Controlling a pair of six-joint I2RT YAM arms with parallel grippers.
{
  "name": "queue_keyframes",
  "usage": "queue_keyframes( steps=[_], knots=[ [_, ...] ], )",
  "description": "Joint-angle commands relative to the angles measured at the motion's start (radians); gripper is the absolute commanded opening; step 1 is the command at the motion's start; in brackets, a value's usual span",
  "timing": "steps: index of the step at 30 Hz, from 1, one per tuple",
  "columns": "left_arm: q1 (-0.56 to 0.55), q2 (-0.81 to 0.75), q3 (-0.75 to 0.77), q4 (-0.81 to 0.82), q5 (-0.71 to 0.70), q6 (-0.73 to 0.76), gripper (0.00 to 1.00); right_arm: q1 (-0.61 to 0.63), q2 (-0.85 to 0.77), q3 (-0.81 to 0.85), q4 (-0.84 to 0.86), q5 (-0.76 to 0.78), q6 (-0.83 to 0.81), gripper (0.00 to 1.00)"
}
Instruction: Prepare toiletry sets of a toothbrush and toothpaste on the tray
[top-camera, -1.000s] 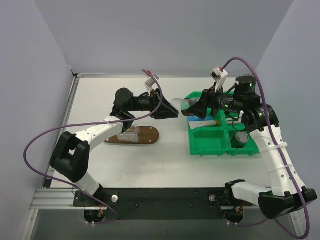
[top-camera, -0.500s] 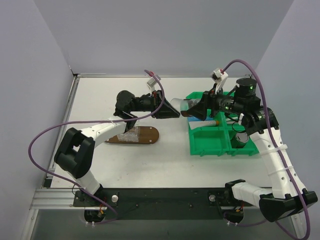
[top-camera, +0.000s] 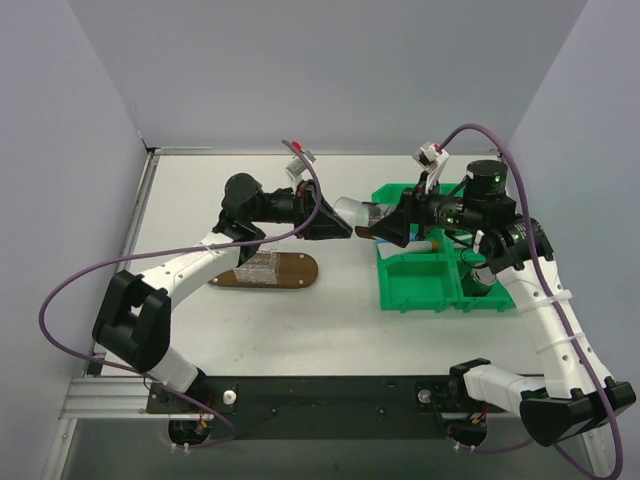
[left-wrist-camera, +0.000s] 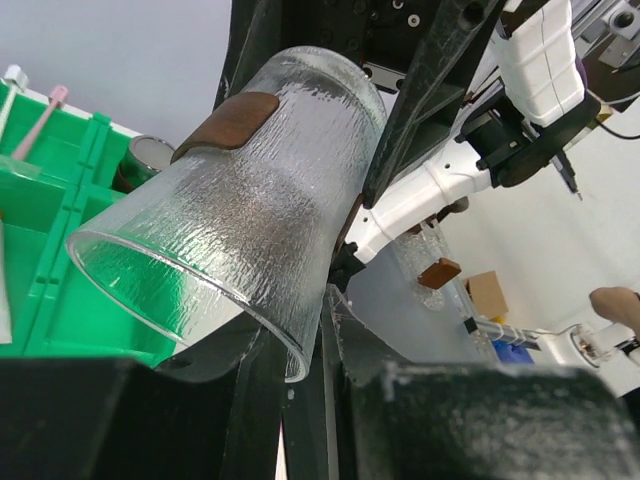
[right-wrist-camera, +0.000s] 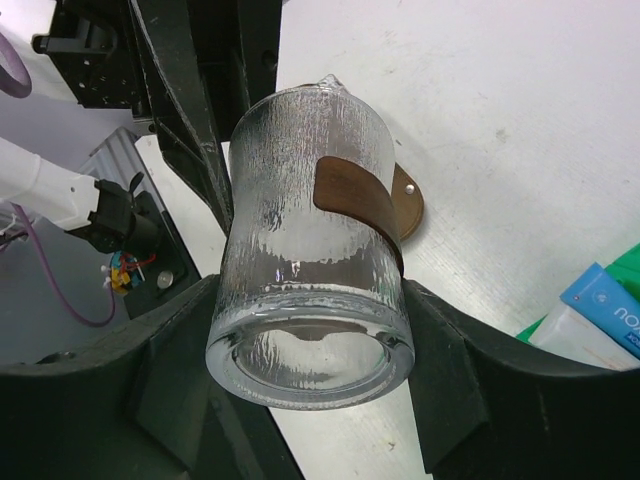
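Observation:
A clear ribbed cup (top-camera: 357, 212) with a brown band hangs in the air between both arms. My left gripper (top-camera: 337, 228) is shut on the cup's rim (left-wrist-camera: 285, 345), the glass wall pinched between its fingers. My right gripper (top-camera: 392, 222) is shut around the cup's thick base (right-wrist-camera: 310, 365). The dark brown oval tray (top-camera: 300, 271) lies on the table below and left, with another clear cup (top-camera: 258, 266) on it. A blue-and-white toothpaste (top-camera: 420, 243) lies in the green bin (top-camera: 412, 290). A pink toothbrush (left-wrist-camera: 42, 118) shows in that bin in the left wrist view.
The green sectioned bin stands right of centre, under my right arm. A dark round can (top-camera: 484, 278) sits in its front right compartment. Grey walls close the table at the back and left. Purple cables loop from both arms.
My left gripper has closed onto the cup's rim. Both grippers and the cup between them have shifted a little to the left.

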Motion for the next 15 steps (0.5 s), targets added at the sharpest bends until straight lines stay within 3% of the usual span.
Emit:
queue_keyframes(
  steps=[1,5,11,14,15],
  knots=[
    [0.055,-0.089,0.017,-0.104,0.038,0.153,0.0,-0.002,-0.036,0.008,0.045,-0.018,-0.012,0.58],
    [0.104,-0.123,0.029,-0.218,0.051,0.225,0.0,-0.004,-0.031,0.011,0.038,-0.016,-0.014,0.65],
    [0.229,-0.195,0.09,-0.572,0.074,0.473,0.0,-0.005,-0.036,0.023,0.024,-0.007,-0.029,0.7],
    [0.281,-0.231,0.174,-0.886,0.073,0.697,0.0,-0.005,-0.037,0.027,0.019,-0.002,-0.035,0.76],
    [0.298,-0.24,0.207,-1.069,0.056,0.837,0.0,-0.005,-0.036,0.027,0.015,-0.002,-0.04,0.77]
  ],
)
